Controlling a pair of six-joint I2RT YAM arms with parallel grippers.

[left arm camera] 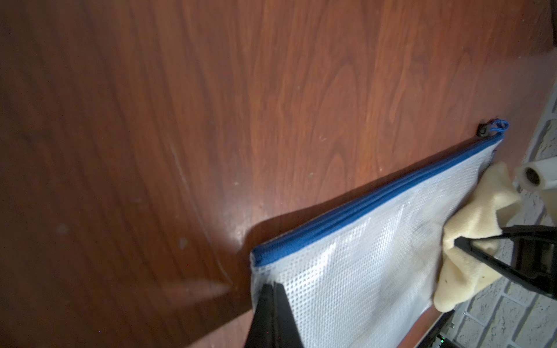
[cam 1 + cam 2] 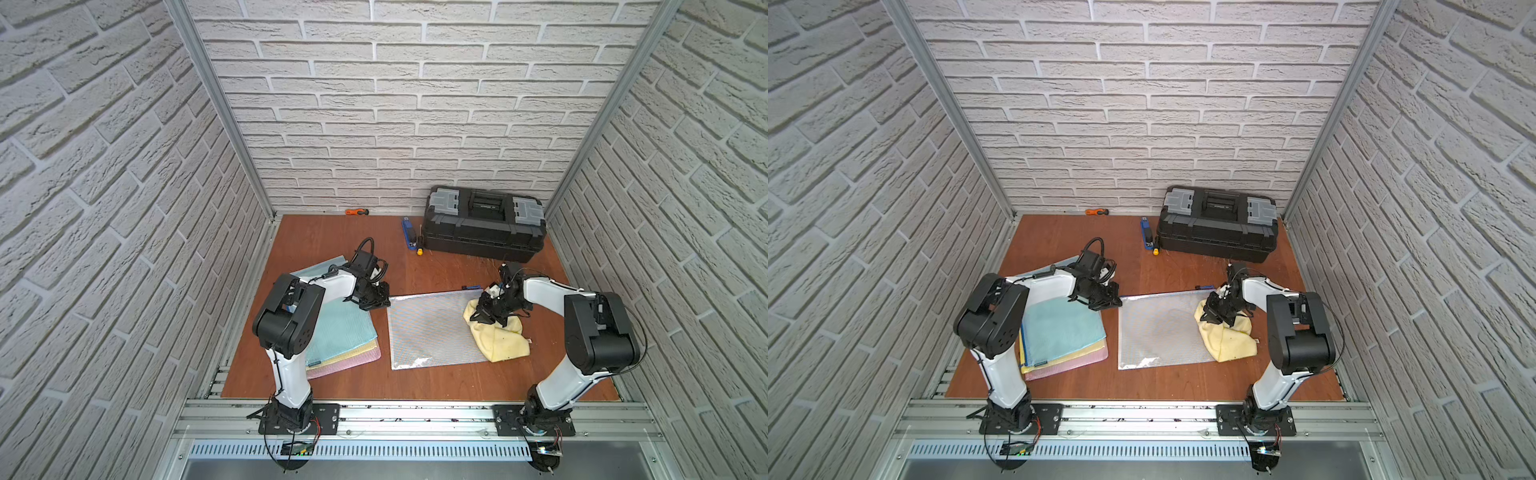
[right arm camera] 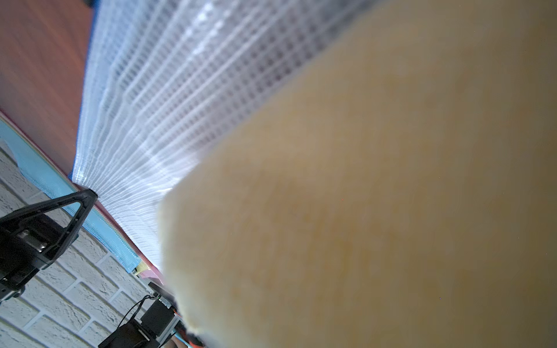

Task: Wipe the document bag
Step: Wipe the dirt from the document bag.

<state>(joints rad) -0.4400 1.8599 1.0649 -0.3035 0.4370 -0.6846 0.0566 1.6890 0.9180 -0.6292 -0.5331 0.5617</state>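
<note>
At 9 o'clock from the table's centre, your left gripper [image 2: 379, 304], jaws together, rests on the 10 o'clock corner of the mesh document bag [image 2: 430, 328], which lies flat mid-table. At the bag's 3 o'clock edge, your right gripper [image 2: 488, 321] clamps a yellow cloth [image 2: 505, 345].

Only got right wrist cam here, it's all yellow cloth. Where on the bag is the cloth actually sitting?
Observer: On its right edge. The yellow cloth overlaps the document bag there and spills onto the table; the right gripper is shut on it.
Operator: Left arm?
Observer: The left gripper is shut, its tips on the bag's far-left corner, by the end of the blue zipper.
Operator: Anything behind the bag?
Observer: A black toolbox stands at the back right, apart from the bag.
</note>
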